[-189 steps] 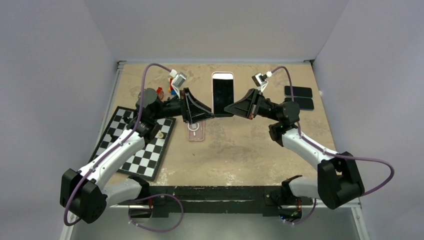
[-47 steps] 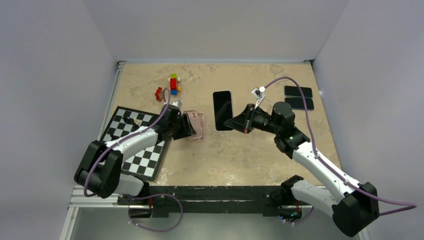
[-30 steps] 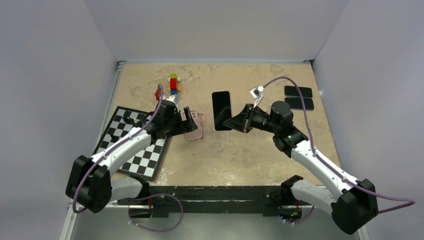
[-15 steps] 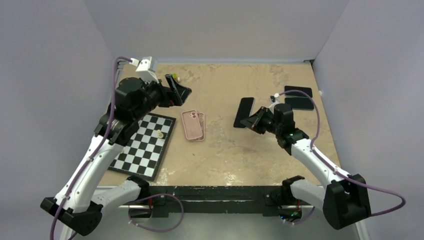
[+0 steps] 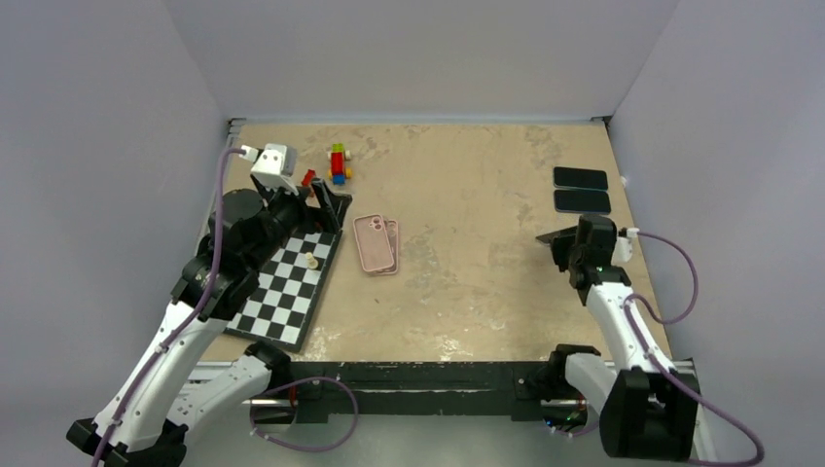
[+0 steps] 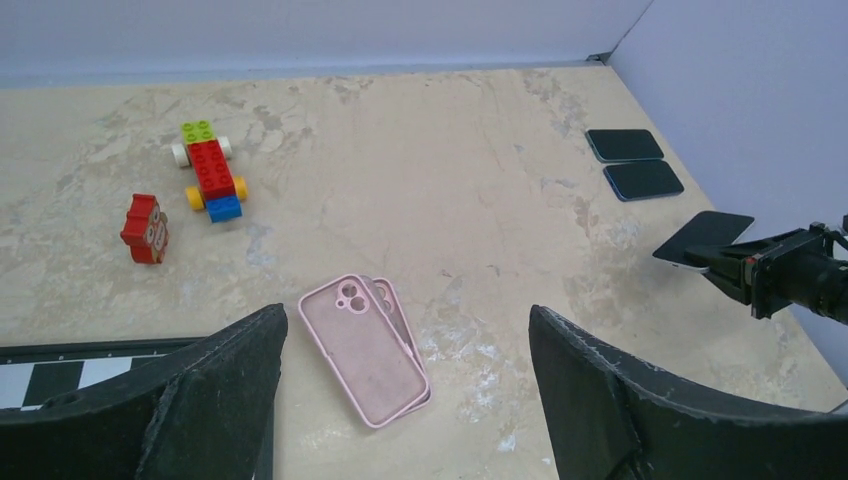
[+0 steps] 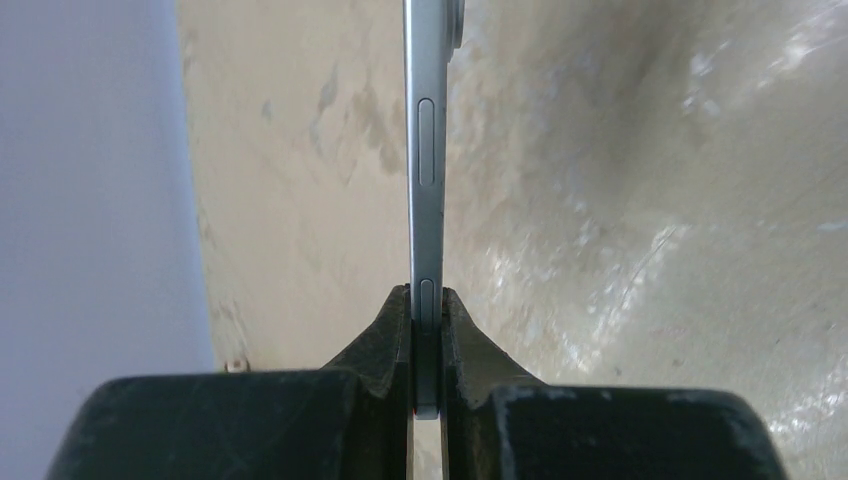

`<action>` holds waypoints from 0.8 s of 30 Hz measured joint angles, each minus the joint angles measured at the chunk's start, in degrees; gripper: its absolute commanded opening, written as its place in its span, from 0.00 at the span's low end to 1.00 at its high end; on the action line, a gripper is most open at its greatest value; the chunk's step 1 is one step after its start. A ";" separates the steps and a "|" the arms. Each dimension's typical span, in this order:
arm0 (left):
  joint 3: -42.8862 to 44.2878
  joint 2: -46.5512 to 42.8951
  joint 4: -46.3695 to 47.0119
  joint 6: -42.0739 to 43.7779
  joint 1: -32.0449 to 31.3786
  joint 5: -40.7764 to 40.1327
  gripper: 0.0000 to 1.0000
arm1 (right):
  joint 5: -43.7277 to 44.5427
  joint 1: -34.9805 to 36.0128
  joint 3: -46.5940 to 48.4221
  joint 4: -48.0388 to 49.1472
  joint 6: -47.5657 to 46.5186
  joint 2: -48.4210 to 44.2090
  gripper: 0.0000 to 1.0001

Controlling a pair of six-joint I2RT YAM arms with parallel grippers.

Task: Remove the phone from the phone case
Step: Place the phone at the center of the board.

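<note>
Right gripper [image 7: 427, 330] was clamped on the phone's [image 7: 427, 150] thin edge, holding it above the surface [image 5: 467, 282] at its 3 o'clock side. Left gripper [image 5: 329, 202], jaws spread wide and empty, hung at 10 o'clock. The pink phone case [image 5: 375, 244] lay near centre, apart from both.
</note>
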 measured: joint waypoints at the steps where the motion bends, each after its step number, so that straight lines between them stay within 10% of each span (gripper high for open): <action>1: -0.11 -0.55 0.00 0.20 -0.15 -0.42 0.93 | 0.15 -1.95 0.00 0.81 0.79 1.77 0.00; 24: -0.55 -3.61 0.44 1.49 -0.39 -3.63 0.92 | -9.03 -19.41 13.03 22.10 -0.48 40.54 0.09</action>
